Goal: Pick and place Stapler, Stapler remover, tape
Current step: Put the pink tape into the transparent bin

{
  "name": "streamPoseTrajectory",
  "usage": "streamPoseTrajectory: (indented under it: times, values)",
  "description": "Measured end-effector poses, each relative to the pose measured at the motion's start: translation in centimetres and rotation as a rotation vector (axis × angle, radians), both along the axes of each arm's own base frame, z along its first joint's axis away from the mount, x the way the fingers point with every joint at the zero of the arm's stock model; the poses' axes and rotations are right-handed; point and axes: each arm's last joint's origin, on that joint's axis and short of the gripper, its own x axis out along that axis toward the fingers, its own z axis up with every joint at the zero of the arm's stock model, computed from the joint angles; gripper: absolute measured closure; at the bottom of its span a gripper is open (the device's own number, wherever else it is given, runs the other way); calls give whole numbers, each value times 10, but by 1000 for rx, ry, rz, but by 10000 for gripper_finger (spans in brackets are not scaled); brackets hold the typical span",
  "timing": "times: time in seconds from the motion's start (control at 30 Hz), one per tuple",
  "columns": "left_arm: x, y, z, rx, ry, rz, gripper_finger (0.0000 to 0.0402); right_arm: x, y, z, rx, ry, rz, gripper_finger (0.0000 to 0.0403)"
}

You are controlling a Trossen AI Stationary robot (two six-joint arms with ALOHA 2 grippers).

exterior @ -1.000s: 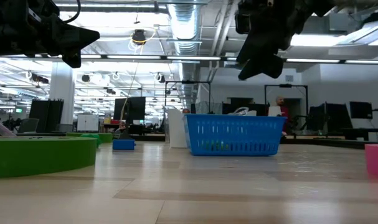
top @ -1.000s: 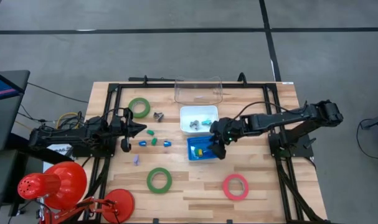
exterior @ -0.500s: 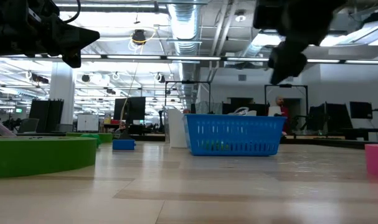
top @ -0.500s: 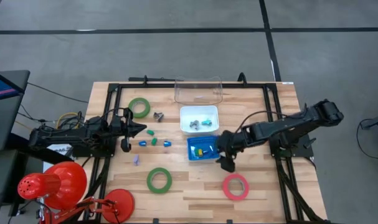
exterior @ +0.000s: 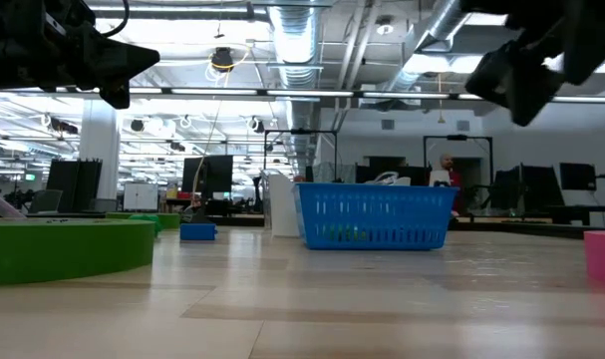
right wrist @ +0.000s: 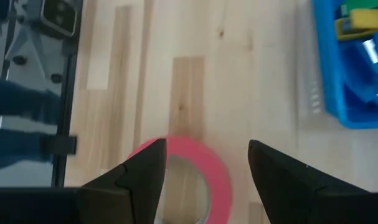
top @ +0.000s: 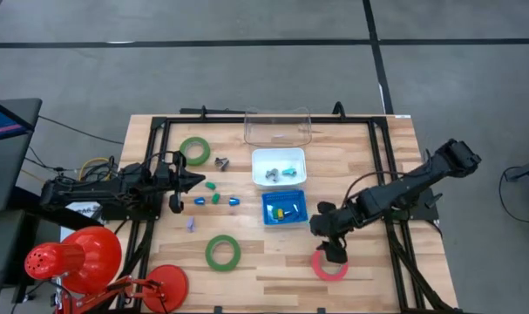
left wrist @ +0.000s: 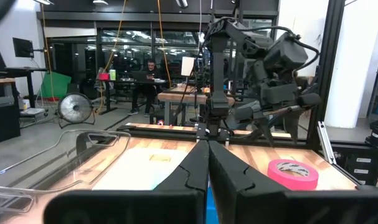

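1. Surface: a pale wooden table (top: 273,253) with a black metal frame along its edges, standing on a grey floor with dark seams. A red lamp (top: 81,262) sits at the table's near left corner.
2. Room: the low view looks into a large workshop with ceiling ducts, strip lights, monitors and desks. A person (left wrist: 150,74) sits at a desk far behind in the left wrist view.
3. Containers: a clear tray (top: 277,126) stands at the far edge of the table. Just nearer is a white tray (top: 278,166) holding small grey and green pieces. Next nearer is a blue basket (top: 284,208) holding a yellow piece and other small items that cannot be made out.
4. Tape: one green ring (top: 194,150) lies at far left, a second green ring (top: 222,252) near the front centre, and the pink ring (top: 329,262) at front right.
5. Loose items: a small grey metal piece (top: 221,161) beside the far green ring; small green and blue pieces (top: 215,198) left of the basket.
6. Right gripper (top: 332,253): above the pink ring's far edge, fingers about half open, holding nothing.
7. Left gripper (top: 193,181): raised over the left side, fingers pressed together, empty
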Motion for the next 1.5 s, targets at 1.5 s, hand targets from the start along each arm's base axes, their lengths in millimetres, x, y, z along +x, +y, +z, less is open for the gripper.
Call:
streamPoseTrajectory:
  times: [1.5]
  values:
    - [0, 0, 0, 0, 0, 0, 398, -27, 18, -7, -155, 101, 107, 142]
